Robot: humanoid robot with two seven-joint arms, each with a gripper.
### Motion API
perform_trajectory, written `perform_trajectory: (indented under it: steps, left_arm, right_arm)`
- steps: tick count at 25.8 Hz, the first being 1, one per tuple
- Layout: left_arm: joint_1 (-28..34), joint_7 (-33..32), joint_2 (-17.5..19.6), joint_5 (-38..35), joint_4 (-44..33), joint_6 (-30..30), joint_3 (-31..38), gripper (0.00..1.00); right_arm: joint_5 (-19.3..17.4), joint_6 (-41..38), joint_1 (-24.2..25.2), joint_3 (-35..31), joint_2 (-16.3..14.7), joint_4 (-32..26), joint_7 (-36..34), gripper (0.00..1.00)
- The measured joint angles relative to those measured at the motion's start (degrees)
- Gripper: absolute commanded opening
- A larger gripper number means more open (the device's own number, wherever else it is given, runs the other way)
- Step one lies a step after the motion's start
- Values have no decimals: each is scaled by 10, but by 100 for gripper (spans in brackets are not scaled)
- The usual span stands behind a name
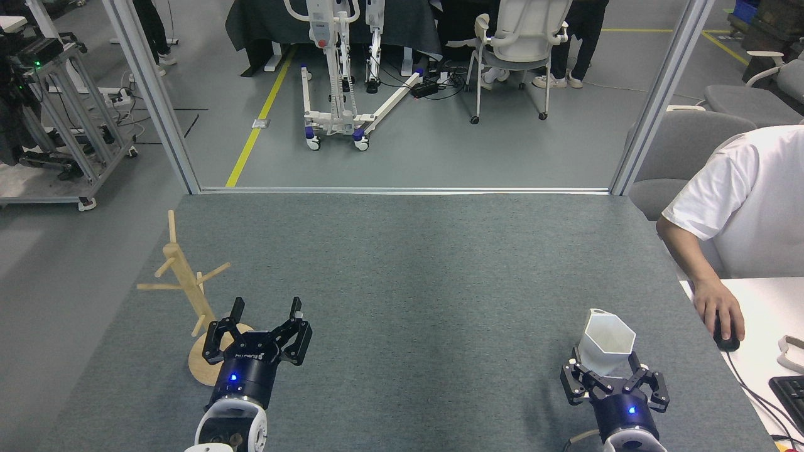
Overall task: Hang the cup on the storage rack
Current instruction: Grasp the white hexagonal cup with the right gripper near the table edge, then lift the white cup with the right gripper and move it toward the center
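The white faceted cup (pixel 605 342) stands upright near the table's front right, its small handle at the upper left of the rim. My right gripper (pixel 607 361) is open, its fingers reaching either side of the cup's base from the near side. The wooden storage rack (pixel 186 292) stands at the front left on its round base, with several angled pegs. My left gripper (pixel 266 309) is open just right of the rack's base, holding nothing.
A person in a white shirt sits at the right, a hand on a mouse (pixel 727 336) on a white desk beside the grey table (pixel 402 263). A keyboard (pixel 790 392) lies near the desk's front. Metal frame posts stand at the table's far corners.
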Motion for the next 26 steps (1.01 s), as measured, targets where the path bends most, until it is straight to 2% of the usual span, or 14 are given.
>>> perform_trajectory:
  steps: [12,26]
  left_arm:
    - [0,0,0,0,-3,0,0,99]
    - [1,0,0,0,-4,-1,1,99]
  right_arm:
    - [0,2,-71,0,-9,85,2,99]
    - [-6,2,-87,0,-12,92,0,98]
